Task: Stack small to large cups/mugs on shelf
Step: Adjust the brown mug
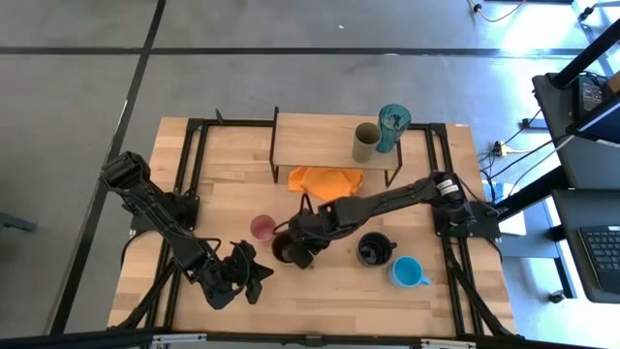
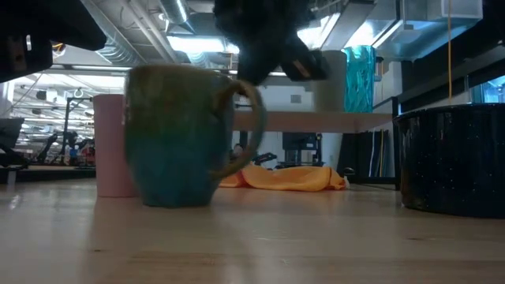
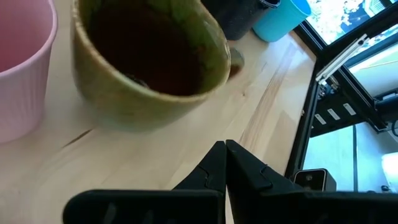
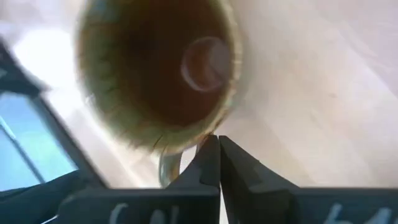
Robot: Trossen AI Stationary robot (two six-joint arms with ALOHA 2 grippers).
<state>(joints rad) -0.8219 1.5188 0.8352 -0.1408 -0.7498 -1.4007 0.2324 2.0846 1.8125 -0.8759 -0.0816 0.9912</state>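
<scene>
Right gripper: positioned at lower centre of the high view, directly at the mustard-brown mug. In the right wrist view its two dark fingers are pressed together to a point, nothing between them, with the tip just at the mug's rim by the handle. Whether it touches the mug cannot be told. In the low view the mug stands upright on the tabletop at left of centre, handle facing right, with the dark arm above it.

Left gripper: lower left of the high view, near the table's front edge, just below and left of the mug. Its fingers are likewise fully closed and empty; the mug lies close ahead of them, apart.

Pink cup: just left of and above the mug, upright.

Black mug and light blue mug: lower right of centre, side by side on the tabletop.

Shelf: upper centre. It carries the olive-grey cup and the teal patterned tumbler near its right end, adjacent to each other.

Orange cloth: on the tabletop just below the shelf.
</scene>
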